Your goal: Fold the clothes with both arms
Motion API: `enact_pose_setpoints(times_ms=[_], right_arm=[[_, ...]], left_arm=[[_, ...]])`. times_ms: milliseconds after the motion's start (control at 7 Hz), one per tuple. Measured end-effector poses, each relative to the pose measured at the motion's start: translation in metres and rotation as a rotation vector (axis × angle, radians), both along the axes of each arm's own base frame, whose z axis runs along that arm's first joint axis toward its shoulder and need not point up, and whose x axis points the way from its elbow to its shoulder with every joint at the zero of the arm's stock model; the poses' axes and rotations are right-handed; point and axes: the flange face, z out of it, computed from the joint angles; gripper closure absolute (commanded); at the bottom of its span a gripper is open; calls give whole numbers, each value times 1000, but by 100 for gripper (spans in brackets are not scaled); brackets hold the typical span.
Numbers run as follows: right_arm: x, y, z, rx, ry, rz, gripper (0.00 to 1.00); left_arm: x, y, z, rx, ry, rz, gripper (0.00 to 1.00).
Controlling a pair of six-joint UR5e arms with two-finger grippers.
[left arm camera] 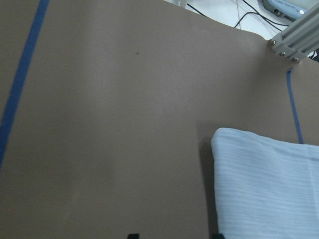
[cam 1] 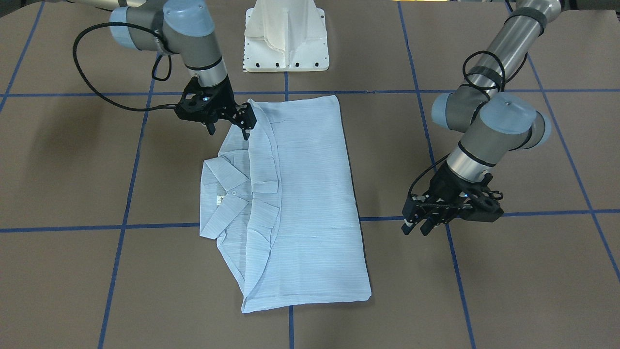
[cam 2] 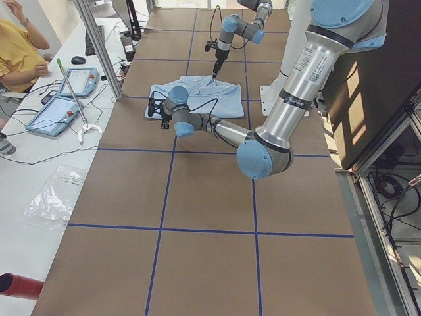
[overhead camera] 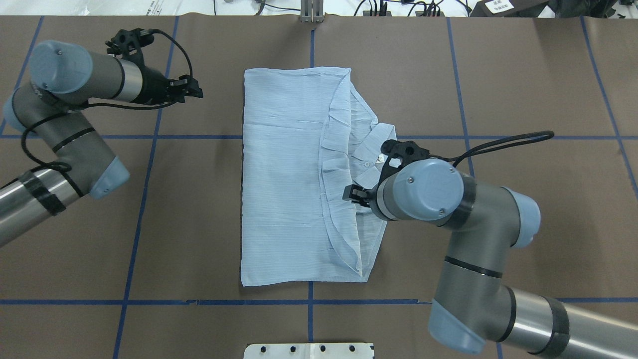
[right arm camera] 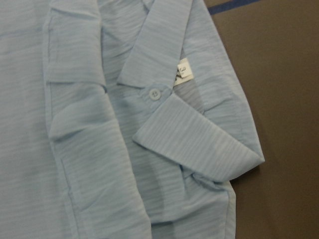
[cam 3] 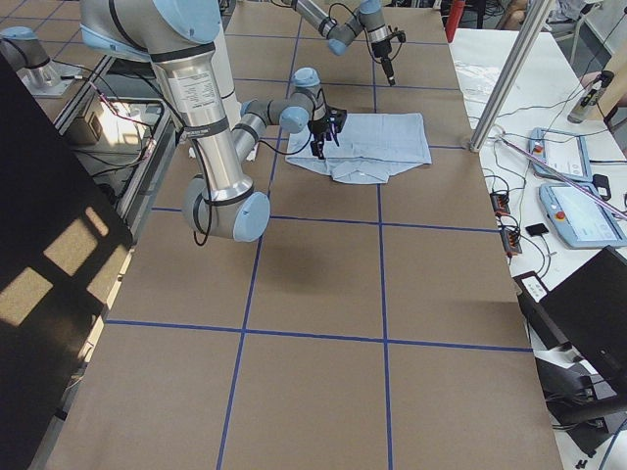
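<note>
Gaping left claw (cam 1: 415, 229) and right claw (cam 1: 229, 130) show frontally; right wrist shows shirt (right arm camera: 75, 174) button (right arm camera: 155, 93).

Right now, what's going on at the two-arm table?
Two arms are folding a light blue shirt. It lies on the brown table, folded into a long rectangle, with its collar sticking out on the robot's right side. The right pincer is open over the shirt's edge near the collar; I can't tell whether it touches the cloth. The left pincer is open and empty, off the cloth.
</note>
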Motion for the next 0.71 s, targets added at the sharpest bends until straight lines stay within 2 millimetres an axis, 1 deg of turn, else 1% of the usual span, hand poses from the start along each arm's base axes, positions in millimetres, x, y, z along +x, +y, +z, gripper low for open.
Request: enact_pose_setpoints(times_ms=[143, 286, 429, 714], right_arm=[[-18, 16, -6, 94, 81, -86, 0], [-31, 27, -9, 207, 166, -184, 0], [-44, 31, -19, 300, 238, -276, 0], [-70, 28, -41, 399, 313, -403, 0]], left_arm=[[-17, 10, 22, 21, -36, 11, 42], [-30, 17, 39, 29, -61, 16, 42], [-36, 21, 48, 30, -74, 17, 42], [-40, 24, 55, 26, -83, 18, 41]])
